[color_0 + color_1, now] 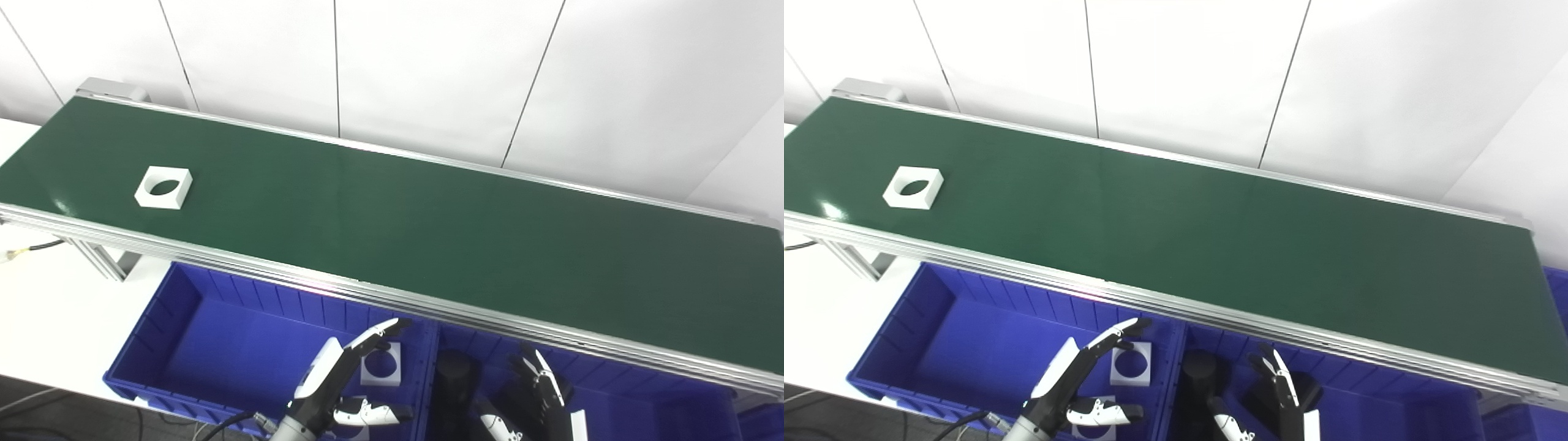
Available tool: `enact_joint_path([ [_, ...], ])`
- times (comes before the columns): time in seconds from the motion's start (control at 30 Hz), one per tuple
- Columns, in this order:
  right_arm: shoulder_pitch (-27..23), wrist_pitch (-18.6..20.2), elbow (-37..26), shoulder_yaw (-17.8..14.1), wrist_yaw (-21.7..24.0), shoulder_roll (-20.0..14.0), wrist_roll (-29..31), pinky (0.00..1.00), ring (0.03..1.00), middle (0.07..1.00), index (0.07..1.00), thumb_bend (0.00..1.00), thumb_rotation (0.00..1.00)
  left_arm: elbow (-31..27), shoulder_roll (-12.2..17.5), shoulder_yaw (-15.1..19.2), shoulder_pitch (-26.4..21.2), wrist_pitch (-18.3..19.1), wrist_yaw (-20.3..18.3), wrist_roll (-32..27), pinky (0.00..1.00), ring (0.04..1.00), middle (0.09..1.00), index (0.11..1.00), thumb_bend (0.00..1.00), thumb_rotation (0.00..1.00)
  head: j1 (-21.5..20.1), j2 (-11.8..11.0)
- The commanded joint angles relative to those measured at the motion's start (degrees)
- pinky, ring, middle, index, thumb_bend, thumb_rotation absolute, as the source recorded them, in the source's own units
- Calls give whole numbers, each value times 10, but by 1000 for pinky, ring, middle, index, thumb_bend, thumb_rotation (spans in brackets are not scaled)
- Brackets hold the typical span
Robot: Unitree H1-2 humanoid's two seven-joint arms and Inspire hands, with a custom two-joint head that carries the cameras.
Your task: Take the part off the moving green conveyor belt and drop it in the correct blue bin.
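A white square part with a round hole [163, 187] lies on the green conveyor belt [392, 226] near its left end; it also shows in the right eye view [913, 187]. My left hand [343, 380] is open and empty, low over the left blue bin [184, 343]. Another white square part with a hole [381, 364] lies in that bin by my fingertips. My right hand [533, 398] is open over the right blue bin [643, 392], next to a black cylinder [454, 373].
The belt's silver rail [429, 309] runs between the belt and the bins. A white wall stands behind the belt. A white table [55, 306] lies at the left. A white piece [578, 425] shows at the bottom by my right hand.
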Motion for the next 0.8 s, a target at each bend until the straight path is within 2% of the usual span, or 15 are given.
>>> enact_joint_path([
  [0.0, -5, -30, -6, 3, -14, -1, -3, 835, 819, 810, 886, 469, 319, -4, 5, -8, -13, -16, 25, 13, 733, 830, 878, 856, 722, 674, 1, -4],
  [0.13, -9, -30, 3, 6, -14, -4, 3, 853, 832, 819, 894, 470, 340, -11, 12, -19, -20, -16, 33, 6, 748, 836, 878, 857, 717, 657, 3, -17],
  [0.23, -11, -30, 5, 8, -16, -4, 5, 856, 831, 819, 894, 461, 295, -25, 15, -22, -22, -16, 43, 5, 725, 822, 868, 839, 731, 649, 4, -23],
  [0.4, -13, -30, 15, 5, -18, -4, 6, 852, 828, 813, 891, 479, 333, -55, 14, -19, -23, -16, 48, -6, 706, 803, 849, 813, 746, 614, 8, -33],
  [0.5, -15, -30, 18, 4, -16, -4, 12, 851, 834, 812, 892, 466, 300, -77, 12, -4, -19, -16, 34, -12, 699, 796, 843, 804, 763, 607, 13, -38],
  [0.67, -19, -30, 24, 6, -20, -7, 14, 848, 828, 808, 891, 441, 239, -105, 19, 11, -25, -16, 24, -3, 660, 781, 845, 812, 737, 603, 17, -40],
  [0.77, -22, -30, 24, 6, -20, -8, 14, 854, 829, 809, 892, 433, 215, -124, 22, 33, -25, -16, 14, 0, 654, 779, 841, 813, 744, 618, 16, -39],
])
